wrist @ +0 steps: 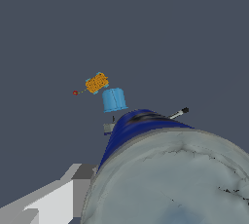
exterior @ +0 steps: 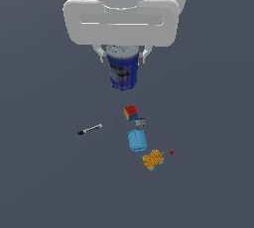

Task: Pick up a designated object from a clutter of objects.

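Between the white jaws hangs a ribbed dark blue can (exterior: 123, 71), silver-topped.

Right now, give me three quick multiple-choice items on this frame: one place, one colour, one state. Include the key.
1. Where does the marker lie in the exterior view?
A. left of the cube
B. right of the orange box
C. on the cup

2. What colour is the cup?
A. red
B. sky blue
C. black

3. What state is the dark blue can in?
A. lying among the clutter
B. tipped on the floor
C. held between the gripper jaws, above the other items

Key: 1 A, it lies left of the cube; 2 B, it renders sky blue; 3 C, the jaws flank its top.
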`<action>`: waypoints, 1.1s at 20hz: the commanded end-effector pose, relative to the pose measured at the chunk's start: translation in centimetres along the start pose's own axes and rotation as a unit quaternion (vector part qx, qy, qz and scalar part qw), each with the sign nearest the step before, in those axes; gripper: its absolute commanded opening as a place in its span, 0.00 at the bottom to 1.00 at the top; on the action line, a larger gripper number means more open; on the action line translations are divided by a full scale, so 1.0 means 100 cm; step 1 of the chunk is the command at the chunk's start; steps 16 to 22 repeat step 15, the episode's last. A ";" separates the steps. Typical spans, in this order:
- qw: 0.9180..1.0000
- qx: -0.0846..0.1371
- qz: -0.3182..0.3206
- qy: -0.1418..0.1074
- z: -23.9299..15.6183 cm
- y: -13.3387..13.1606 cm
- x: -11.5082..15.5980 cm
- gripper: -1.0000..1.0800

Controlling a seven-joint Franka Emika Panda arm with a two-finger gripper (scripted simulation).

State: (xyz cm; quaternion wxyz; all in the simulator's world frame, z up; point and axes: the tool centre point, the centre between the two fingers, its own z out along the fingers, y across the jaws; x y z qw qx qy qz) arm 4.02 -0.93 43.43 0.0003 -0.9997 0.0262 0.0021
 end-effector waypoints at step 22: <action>1.000 0.000 0.000 0.002 -0.037 0.011 0.019 0.00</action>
